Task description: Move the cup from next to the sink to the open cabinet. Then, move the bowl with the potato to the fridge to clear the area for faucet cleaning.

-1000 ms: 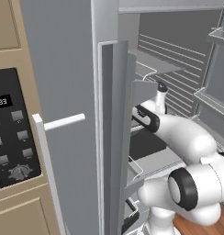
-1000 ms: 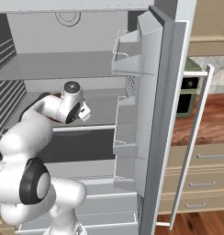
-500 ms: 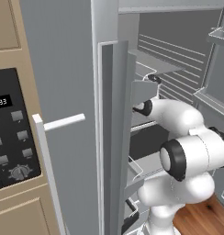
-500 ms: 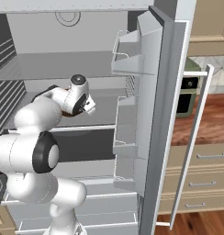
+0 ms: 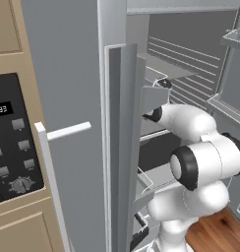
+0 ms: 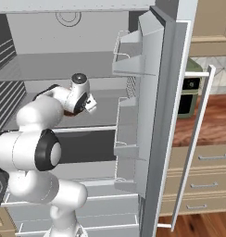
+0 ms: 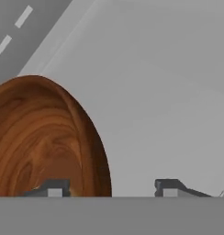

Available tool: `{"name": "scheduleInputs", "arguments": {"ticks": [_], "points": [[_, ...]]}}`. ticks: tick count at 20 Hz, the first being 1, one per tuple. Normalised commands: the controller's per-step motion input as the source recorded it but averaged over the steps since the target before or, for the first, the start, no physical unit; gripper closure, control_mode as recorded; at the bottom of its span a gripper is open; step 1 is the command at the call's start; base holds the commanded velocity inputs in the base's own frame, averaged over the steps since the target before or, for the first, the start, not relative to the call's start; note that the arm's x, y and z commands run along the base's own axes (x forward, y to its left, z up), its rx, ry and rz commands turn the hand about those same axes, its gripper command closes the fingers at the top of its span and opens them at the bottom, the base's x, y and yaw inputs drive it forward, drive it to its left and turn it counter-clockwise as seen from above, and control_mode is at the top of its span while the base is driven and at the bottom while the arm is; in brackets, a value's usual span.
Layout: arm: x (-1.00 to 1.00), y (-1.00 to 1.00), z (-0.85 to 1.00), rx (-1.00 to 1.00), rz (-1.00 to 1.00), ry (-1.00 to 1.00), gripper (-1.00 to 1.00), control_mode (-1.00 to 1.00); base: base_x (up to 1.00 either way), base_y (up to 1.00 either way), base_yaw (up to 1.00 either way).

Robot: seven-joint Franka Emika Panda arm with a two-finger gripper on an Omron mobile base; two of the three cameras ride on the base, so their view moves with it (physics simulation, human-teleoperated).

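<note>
The tool (image 7: 113,187) stands wide open around the bowl's (image 7: 45,142) rim, inside the fridge (image 6: 87,65), door shelves (image 6: 133,106) at right.

Bowl (image 7: 45,137): wide, round, dark brown wood with swirling grain, seen from my hand camera with its hollow facing me, resting on a pale grey shelf of the fridge (image 6: 156,92); its rim passes between my two finger tips, one tip inside the hollow and one outside it on the bare shelf. Fridge: tall, light grey, both doors swung open, door shelves on the inner faces, ribbed side walls, inner shelves and lower drawers showing. From the right base camera a dark sliver of the bowl lies on the middle fridge shelf, just under my wrist.
</note>
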Motion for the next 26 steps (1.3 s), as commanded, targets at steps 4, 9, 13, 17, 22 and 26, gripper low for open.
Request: {"name": "scheduleInputs", "arguments": {"ticks": [4,9,13,17,22,26], "points": [[-0.62,-0.08,0.30,0.01,0.00,-0.20,-1.00,-1.00,0.00,0.00,0.00],[-0.82,-0.15,0.67,0.05,-0.01,-0.30,-1.00,-1.00,0.00,0.00,0.00],[-1.00,-0.05,0.76,0.04,-0.01,-0.34,-1.00,-1.00,0.00,0.00,0.00],[-1.00,0.00,0.68,0.02,0.00,-0.27,-1.00,-1.00,0.00,0.00,0.00],[-1.00,0.00,0.54,0.00,0.00,-0.27,-1.00,-1.00,0.00,0.00,0.00],[-0.25,0.00,0.08,0.00,0.00,-0.05,-1.00,1.00,-0.75,0.00,-0.01]]}}
